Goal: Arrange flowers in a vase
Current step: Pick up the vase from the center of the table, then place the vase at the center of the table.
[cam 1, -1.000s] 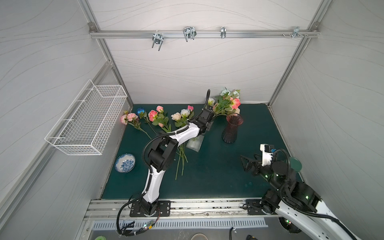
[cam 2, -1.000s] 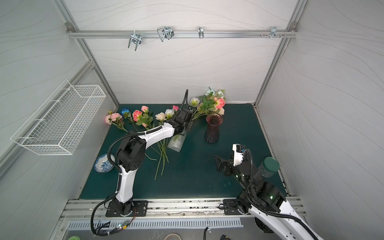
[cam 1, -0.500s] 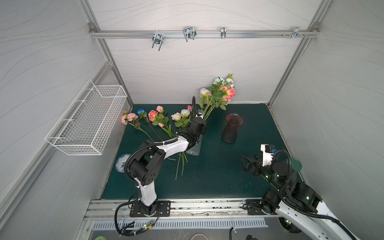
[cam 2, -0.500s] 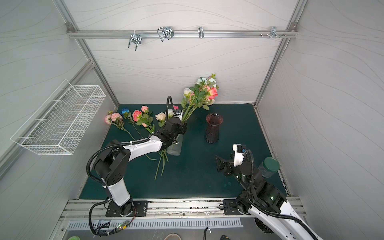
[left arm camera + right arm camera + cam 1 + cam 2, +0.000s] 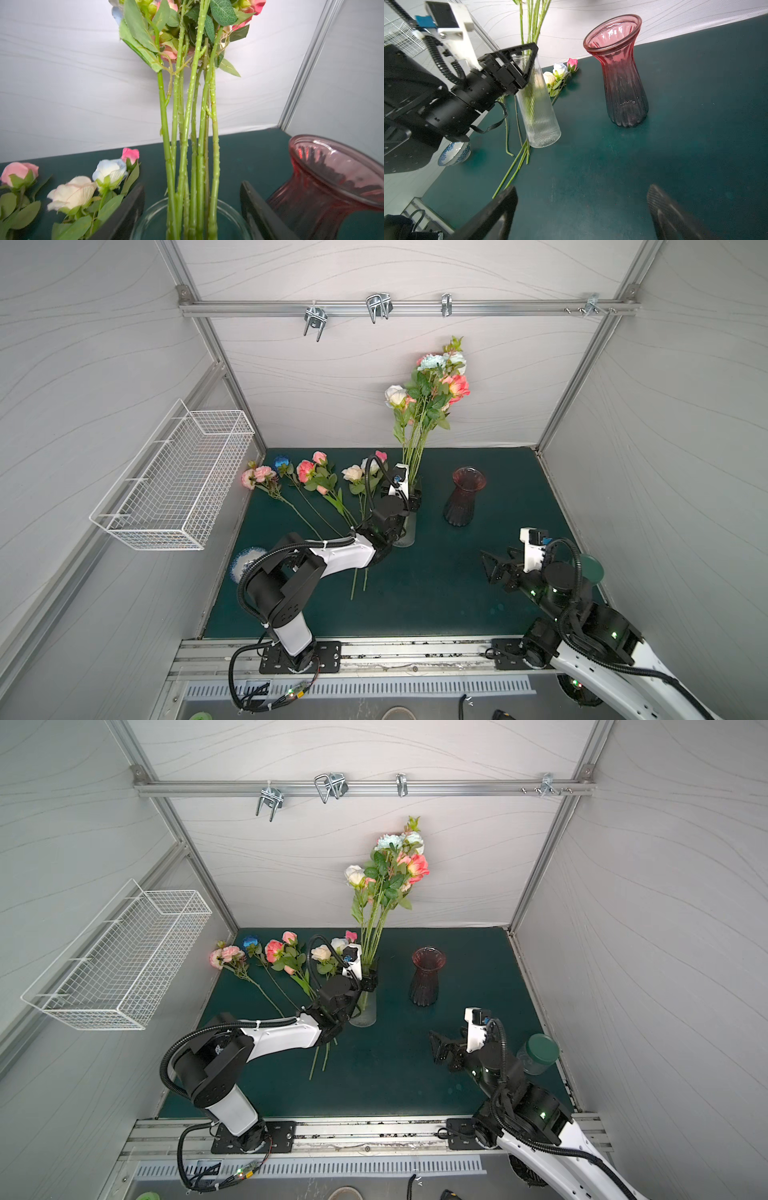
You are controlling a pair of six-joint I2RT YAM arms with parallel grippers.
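The bunched flowers (image 5: 432,381) stand with their stems gathered inside the clear ribbed vase (image 5: 537,108), blooms high against the rear wall; the narrow cylinder keeps the stems close to upright. This vase rests base-down on the table (image 5: 415,605) and appears to lean slightly in the right wrist view. The left end effector (image 5: 192,207) is closed at medium width on the vase's upper wall, one finger on each side just below the rim. This high grip probably steadies a top-heavy load. The loose flowers (image 5: 316,481), including a deep blue rose (image 5: 281,461), lie flat on the table just beside the vase on its left, blooms toward the rear wall and stems fanned toward the front; they are not yet placed. A red fluted vase (image 5: 463,497) stands empty, apart on the opposite side. The right end effector (image 5: 583,212) hovers nearer the front, jaws wide and empty, facing both vases and probably ready to assist.
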